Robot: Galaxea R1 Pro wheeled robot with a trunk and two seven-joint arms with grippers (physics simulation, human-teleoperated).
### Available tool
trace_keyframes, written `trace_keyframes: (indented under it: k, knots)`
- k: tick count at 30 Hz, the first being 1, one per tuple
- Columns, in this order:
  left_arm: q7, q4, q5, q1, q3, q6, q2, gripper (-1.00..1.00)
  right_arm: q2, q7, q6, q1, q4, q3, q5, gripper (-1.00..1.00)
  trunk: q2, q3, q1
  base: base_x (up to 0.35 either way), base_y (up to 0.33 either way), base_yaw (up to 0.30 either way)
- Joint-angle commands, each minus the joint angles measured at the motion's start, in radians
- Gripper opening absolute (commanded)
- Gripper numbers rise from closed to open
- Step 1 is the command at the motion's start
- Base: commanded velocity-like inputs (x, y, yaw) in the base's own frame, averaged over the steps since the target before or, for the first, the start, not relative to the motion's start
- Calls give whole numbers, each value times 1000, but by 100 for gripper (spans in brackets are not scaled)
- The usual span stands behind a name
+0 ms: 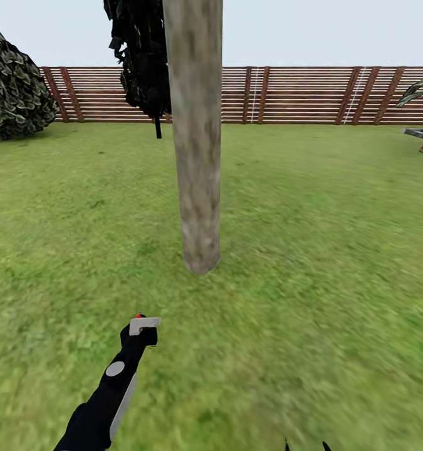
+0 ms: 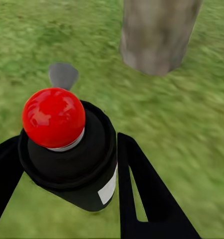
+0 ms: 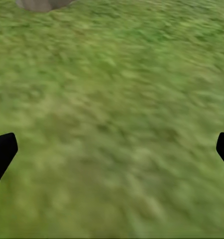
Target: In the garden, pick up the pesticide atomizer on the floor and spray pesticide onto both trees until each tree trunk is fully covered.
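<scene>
From the head view, the left gripper (image 1: 142, 331) is held out low over the floor (image 1: 311, 326) of the garden, closed on the pesticide atomizer (image 1: 140, 322), of which only a small red spot shows at the tip of the arm. The tree trunk (image 1: 197, 156) stands straight ahead and slightly to the right of that gripper, near but not touching, its long axis upright from the grass to past the top of the picture; dark foliage (image 1: 139, 56) hangs behind it, before the wooden fence (image 1: 299, 94), with a round bush (image 1: 14, 84) at far left. Only 1 trunk is in sight, and I see no spray or coating on it, so I judge the spraying of this tree not yet done. In the left wrist view, the atomizer's red cap (image 2: 54, 117) and black body sit clamped between the 2 dark fingers (image 2: 147, 194), and the base of the trunk (image 2: 159, 35) lies forward beyond the bottle across a strip of grass. The coming move, as I judge it, turns on this line: the left arm is the nearer one and already bears the bottle, so the nozzle must face forward and slightly right, then travel along the upright column. In the right wrist view, the right gripper (image 3: 112, 149) hangs spread wide over bare grass with nothing between its fingertips (image 3: 2, 149); a sliver of the trunk base (image 3: 42, 4) shows well apart.
</scene>
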Motion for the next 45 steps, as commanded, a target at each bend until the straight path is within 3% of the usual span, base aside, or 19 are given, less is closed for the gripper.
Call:
trace_keyframes:
  k: [1,19,21,23,24,27,28,30,32,34,35,38,43,44,45]
  knots:
    - [0,0,0,0,0,0,0,-100,0,0,0,0,4,0,0,100,0,0,0,335,0,0]
    - [0,13,-3,0,1,0,4,-100,-1,-1,0,-3,-8,-7,-3,100,0,0,0,326,0,0]
    - [0,21,-5,1,3,-1,8,-100,-1,-1,0,-15,-50,-7,-2,100,0,0,0,98,0,0]
    - [-3,48,-11,5,4,-2,12,-100,2,-1,0,-45,-168,-5,-2,100,0,0,0,27,0,0]
    - [-7,66,-13,3,4,-2,17,-100,3,0,82,-64,-252,-3,-2,100,0,0,0,7,0,0]
    - [-14,85,-20,-5,-3,-1,33,-100,4,3,247,-100,-349,-2,-2,100,0,0,0,4,0,0]
    - [-88,113,-88,-9,-30,7,60,-100,3,32,521,-188,-436,42,18,100,0,0,0,0,0,0]
    - [-187,186,-178,-12,-36,10,70,-100,-4,133,643,-237,-451,101,60,100,0,0,0,0,0,0]
    - [-261,225,-256,-13,-38,11,73,-100,-7,264,678,-251,-460,117,84,100,0,0,0,0,0,0]
    - [-302,240,-299,-14,-39,12,72,-100,-7,347,688,-255,-462,121,97,100,0,0,0,0,0,0]
    - [-345,253,-340,-14,-39,13,72,-100,-10,423,692,-257,-461,124,112,100,0,0,0,0,0,0]
    - [-469,278,-409,-14,-38,15,74,-100,-36,538,696,-259,-461,127,138,100,0,0,0,0,0,0]
    - [-565,286,-444,-15,-37,26,77,-100,-80,577,699,-259,-463,129,149,100,0,0,0,0,0,0]
    - [-582,287,-462,-15,-36,64,88,-100,-108,584,699,-259,-466,129,152,100,0,0,0,0,0,0]
    - [-583,287,-463,-15,-36,66,89,-100,-110,585,698,-259,-466,129,152,100,0,0,0,0,0,0]
